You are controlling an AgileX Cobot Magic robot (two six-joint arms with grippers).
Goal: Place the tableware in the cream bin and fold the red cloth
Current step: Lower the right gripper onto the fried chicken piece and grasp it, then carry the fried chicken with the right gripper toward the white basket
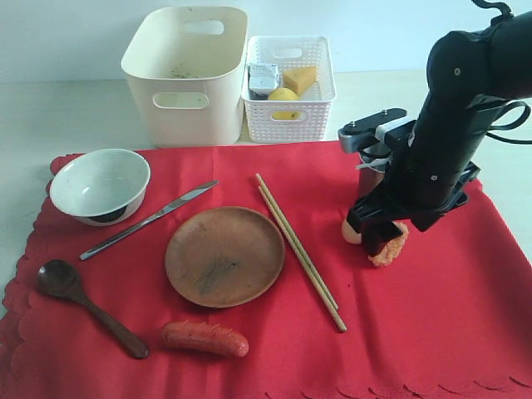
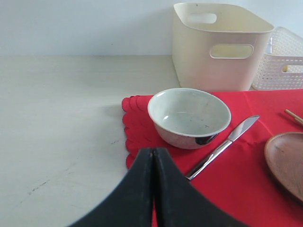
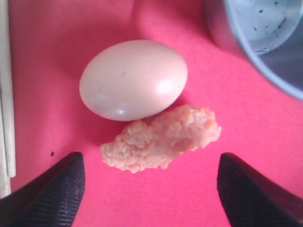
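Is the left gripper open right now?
No, the left gripper has its jaws pressed together with no gap showing between them.

Staged lab table (image 1: pixel 66 116) (robot arm (image 1: pixel 465 108)).

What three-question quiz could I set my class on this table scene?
1. True or false: the cream bin already holds the white bowl.
2. Which food sits in the white lattice basket? A. lemon B. sausage C. egg
3. Fill in: the left end effector is ___ (open or shut).
Key: 1 false; 2 A; 3 shut.
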